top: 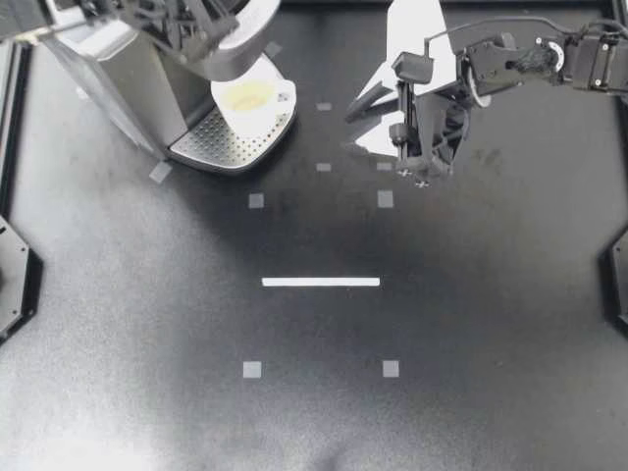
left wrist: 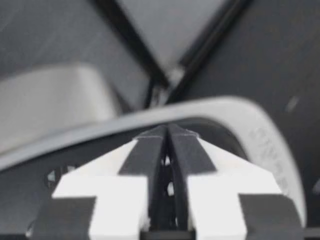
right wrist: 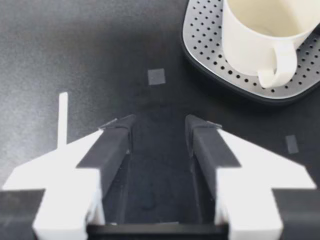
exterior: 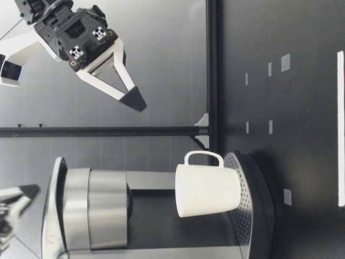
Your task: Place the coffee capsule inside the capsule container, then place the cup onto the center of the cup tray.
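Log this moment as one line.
cup: on tray | left hand: shut, above machine | right hand: open, empty

Right arm [top: 549, 59] reaches in from upper right of frame, wrist bent. Right end effector [top: 355, 130] held aloft, tilted down toward left, fingers [right wrist: 112, 145] spread apart. Left arm [top: 147, 15] at upper left. Left end effector [top: 196, 29] has fingers pressed together at tips.

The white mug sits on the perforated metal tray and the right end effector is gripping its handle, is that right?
No. The white ceramic mug sits on the perforated metal tray, but my right end effector is open, empty and apart from the mug, as the right wrist view shows.
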Motion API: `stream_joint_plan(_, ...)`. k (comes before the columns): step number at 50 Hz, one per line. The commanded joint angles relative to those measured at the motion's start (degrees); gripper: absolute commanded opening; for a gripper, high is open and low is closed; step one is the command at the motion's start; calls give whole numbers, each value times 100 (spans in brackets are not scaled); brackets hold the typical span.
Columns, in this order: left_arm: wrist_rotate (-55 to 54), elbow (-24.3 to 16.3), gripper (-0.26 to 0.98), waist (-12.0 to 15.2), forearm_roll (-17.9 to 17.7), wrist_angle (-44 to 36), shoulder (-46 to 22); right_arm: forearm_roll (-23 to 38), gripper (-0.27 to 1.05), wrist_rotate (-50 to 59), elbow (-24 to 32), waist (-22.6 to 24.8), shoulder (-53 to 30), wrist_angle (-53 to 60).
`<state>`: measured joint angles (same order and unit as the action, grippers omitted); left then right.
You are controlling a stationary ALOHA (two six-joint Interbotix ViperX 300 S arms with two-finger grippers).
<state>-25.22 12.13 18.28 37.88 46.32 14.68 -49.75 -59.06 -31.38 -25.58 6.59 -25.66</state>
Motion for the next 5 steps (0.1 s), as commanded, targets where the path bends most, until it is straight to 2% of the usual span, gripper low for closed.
stream_joint_plan(1, -18, 53, 13, -70, -9, -510, 281, -105, 44, -9, 62, 26, 193, 0)
stream_joint_plan(5, -53, 281, 13, -202, -26, -1028, 466, -229, 44, -18, 0, 44, 325, 9)
